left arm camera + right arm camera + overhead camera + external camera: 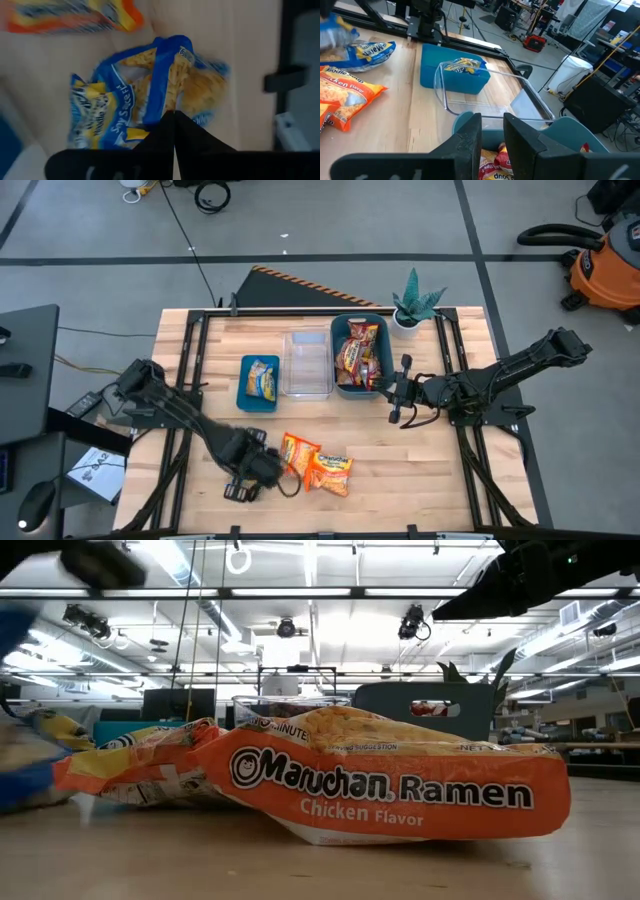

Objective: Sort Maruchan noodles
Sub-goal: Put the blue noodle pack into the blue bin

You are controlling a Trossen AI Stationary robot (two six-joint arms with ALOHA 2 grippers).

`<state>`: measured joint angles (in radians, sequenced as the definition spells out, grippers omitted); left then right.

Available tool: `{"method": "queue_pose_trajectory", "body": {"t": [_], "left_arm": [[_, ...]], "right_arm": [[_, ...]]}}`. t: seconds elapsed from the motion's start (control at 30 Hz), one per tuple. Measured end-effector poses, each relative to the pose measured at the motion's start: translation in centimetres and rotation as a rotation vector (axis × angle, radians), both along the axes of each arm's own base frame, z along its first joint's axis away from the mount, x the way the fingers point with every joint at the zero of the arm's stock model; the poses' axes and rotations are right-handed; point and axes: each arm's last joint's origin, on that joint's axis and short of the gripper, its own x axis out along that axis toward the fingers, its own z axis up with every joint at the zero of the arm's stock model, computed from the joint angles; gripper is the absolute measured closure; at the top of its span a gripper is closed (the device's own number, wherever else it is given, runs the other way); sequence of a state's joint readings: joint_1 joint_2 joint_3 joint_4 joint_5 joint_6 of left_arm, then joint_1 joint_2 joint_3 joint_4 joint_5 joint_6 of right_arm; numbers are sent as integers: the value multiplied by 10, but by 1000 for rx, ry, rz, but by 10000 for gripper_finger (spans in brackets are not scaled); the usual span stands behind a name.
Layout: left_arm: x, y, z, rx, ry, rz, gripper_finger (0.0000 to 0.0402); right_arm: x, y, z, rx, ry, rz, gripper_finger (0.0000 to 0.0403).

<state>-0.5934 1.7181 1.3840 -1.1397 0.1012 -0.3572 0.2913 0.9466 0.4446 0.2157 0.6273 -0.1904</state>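
Clearly the left gripper [173, 131], jaws clamped on a blue-and-yellow packet [150, 95] beside the orange packets [318, 463], risks dropping it from that edge pinch (right gripper [492, 131] parted, empty).

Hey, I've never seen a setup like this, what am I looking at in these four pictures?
Two dark robot arms work at a wooden table, sorting ramen packets. One picture looks straight down, one sits at table height, and two come from cameras on the arms' wrists. The left gripper is shut on a blue-and-yellow packet. Two orange packets lie beside it. The right gripper is open above the teal bin of dark red packets. The blue bin holds one blue-and-yellow packet; the clear bin looks empty.
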Motion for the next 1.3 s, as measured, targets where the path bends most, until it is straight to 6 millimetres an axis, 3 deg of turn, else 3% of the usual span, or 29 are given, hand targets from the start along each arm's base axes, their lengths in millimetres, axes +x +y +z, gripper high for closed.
{"method": "queue_pose_trajectory", "body": {"t": [0.23,0.43,0.63,0.8,1.03,1.3], "left_arm": [[-2,40,75,11,-130,184,398],[-10,79,99,206,-208,239,399],[-10,126,97,425,-118,239,399],[-2,166,79,464,-54,244,399],[1,205,39,253,31,305,400],[2,237,32,69,32,469,400]], "right_arm": [[0,0,0,-3,0,0,316],[0,0,0,-2,-1,1,316],[0,0,0,-2,-1,0,316],[0,-1,0,-3,0,-1,316],[0,-1,-1,-5,12,-3,316],[0,-1,-1,-5,9,-3,316]]}}
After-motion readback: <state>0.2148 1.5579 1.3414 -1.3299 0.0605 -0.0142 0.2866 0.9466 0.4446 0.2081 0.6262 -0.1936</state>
